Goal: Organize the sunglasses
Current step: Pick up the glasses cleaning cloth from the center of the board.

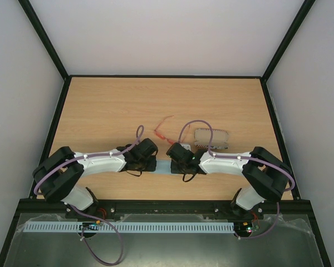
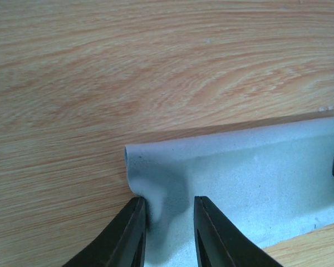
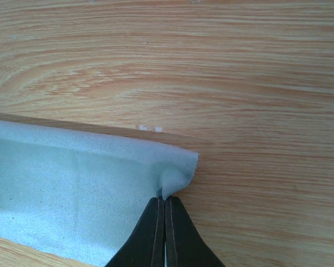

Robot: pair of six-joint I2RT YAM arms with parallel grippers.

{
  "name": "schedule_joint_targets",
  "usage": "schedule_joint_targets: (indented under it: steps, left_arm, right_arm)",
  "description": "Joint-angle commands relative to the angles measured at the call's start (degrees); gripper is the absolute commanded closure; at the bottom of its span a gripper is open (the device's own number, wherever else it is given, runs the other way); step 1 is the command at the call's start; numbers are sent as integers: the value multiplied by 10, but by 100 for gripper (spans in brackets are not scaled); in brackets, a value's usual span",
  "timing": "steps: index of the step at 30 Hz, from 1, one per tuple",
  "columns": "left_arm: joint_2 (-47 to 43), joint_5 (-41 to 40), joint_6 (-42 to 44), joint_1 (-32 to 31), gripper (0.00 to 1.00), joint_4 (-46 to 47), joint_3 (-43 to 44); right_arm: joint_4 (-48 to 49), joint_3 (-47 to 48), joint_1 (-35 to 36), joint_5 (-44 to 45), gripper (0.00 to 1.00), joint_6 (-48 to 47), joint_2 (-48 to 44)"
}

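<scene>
Right tool [image 3: 165,201] tight on the blue cloth [image 3: 72,178], left tool [image 2: 168,204] agape over it; slim red-orange sunglasses [image 1: 158,132] beyond.

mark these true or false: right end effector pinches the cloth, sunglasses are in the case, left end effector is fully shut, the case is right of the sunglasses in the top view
1. The right end effector pinches a corner of the blue cloth. True.
2. The sunglasses are in the case. False: they lie on the bare table, apart from it.
3. The left end effector is fully shut. False: its fingers stand apart, with cloth showing in the gap.
4. In the top view, the case is right of the sunglasses. True.
</scene>
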Motion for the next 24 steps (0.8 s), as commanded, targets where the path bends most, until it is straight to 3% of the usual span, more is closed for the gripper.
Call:
schedule_joint_targets:
  steps: [1, 10, 16, 24]
  left_arm:
    - [16, -2, -2, -6, 76, -34, -17]
    - [15, -7, -1, -5, 97, -35, -23]
    - [3, -12, 1, -4, 98, -41, -20]
    - [-2, 3, 25, 0, 98, -70, 59]
  right_arm:
    - [-32, -21, 3, -7, 98, -3, 5]
    - [-34, -20, 3, -5, 99, -3, 7]
    - [-44, -16, 3, -2, 99, -3, -6]
    - [-110, 29, 3, 32, 99, -14, -47]
